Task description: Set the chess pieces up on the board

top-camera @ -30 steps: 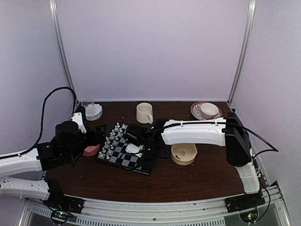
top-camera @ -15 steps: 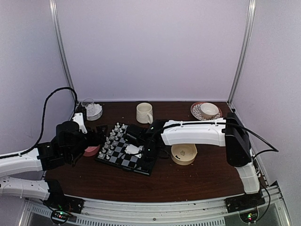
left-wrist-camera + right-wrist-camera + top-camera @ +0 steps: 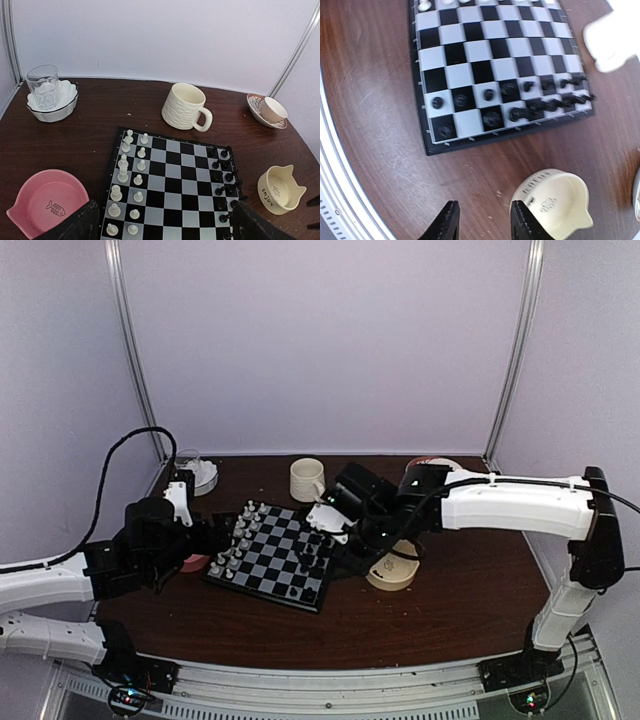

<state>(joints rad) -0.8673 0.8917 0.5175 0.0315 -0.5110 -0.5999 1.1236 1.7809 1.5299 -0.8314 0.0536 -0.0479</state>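
The board (image 3: pixel 272 558) lies at mid table; it also shows in the left wrist view (image 3: pixel 172 190) and the right wrist view (image 3: pixel 490 65). White chess pieces (image 3: pixel 125 175) stand in two rows along its left side (image 3: pixel 235 538). Black chess pieces (image 3: pixel 223 175) stand along its right side (image 3: pixel 520 102). My left gripper (image 3: pixel 162 231) is wide open and empty, high above the table near the board's left edge (image 3: pixel 213 532). My right gripper (image 3: pixel 482 222) is open and empty, above bare table between the board's right edge and a cream bowl (image 3: pixel 555 205).
The cream bowl (image 3: pixel 392 568) sits right of the board and a pink bowl (image 3: pixel 47 200) sits left of it. A cream mug (image 3: pixel 184 106), a glass in a white dish (image 3: pixel 52 97) and a cup on a saucer (image 3: pixel 267 111) stand at the back.
My right arm has lifted off the board and drawn back to the right, uncovering the black pieces. My left arm has barely moved.
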